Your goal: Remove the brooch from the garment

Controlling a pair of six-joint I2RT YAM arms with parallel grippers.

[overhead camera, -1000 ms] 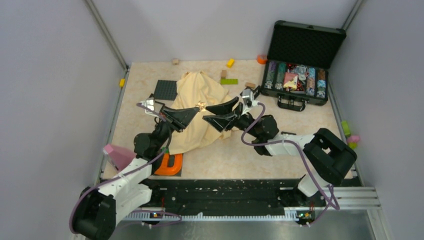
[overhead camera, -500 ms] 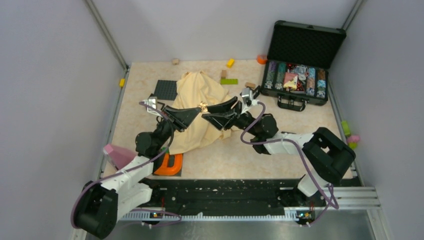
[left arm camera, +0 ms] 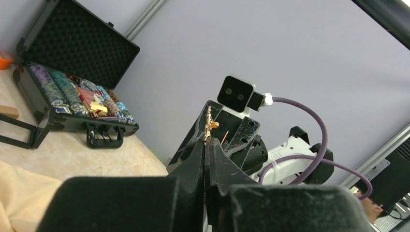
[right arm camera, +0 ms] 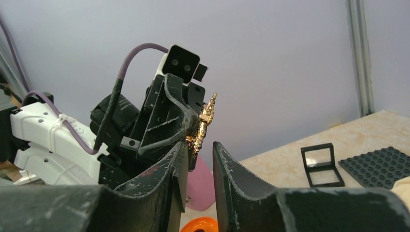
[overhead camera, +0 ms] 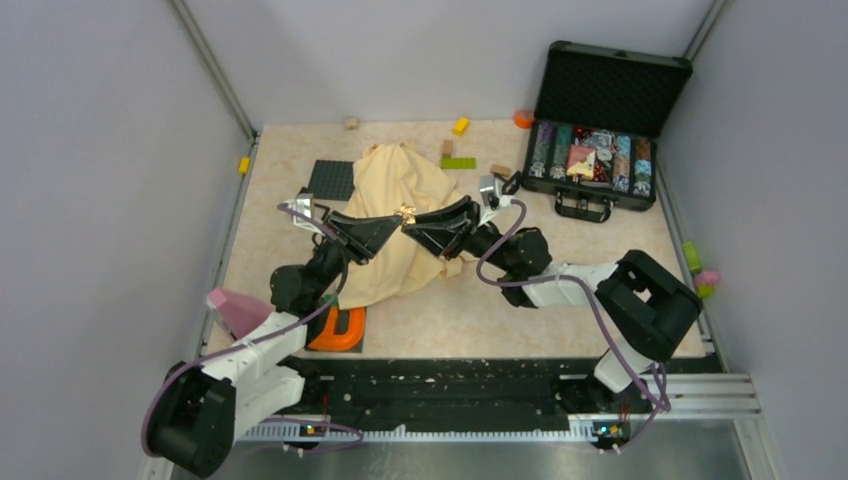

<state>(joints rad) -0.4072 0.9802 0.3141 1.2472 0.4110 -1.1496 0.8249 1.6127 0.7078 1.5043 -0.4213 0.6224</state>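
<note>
The brooch [overhead camera: 406, 211], a tiny gold piece, is pinched at the tip of my left gripper [overhead camera: 398, 219] and held in the air above the yellow garment [overhead camera: 400, 180]. In the left wrist view the gripper [left arm camera: 208, 141] is shut, with the brooch [left arm camera: 210, 124] sticking out above its tips. My right gripper [overhead camera: 407, 228] faces it tip to tip. In the right wrist view that gripper [right arm camera: 199, 147] is open with a narrow gap, and the brooch [right arm camera: 203, 126] sits just above its left fingertip [right arm camera: 181, 151], not between the fingers.
An open black case [overhead camera: 600, 150] of chips stands at the back right. A black baseplate [overhead camera: 331, 180], a green brick [overhead camera: 458, 162], yellow bricks and wooden blocks lie at the back. An orange piece [overhead camera: 340, 330] and a pink object [overhead camera: 235, 310] lie near left. A black square frame [right arm camera: 321, 164] lies on the table.
My right gripper has barely moved at the left gripper's tip and its jaws have narrowed. The left gripper has kept the brooch and barely moved.
</note>
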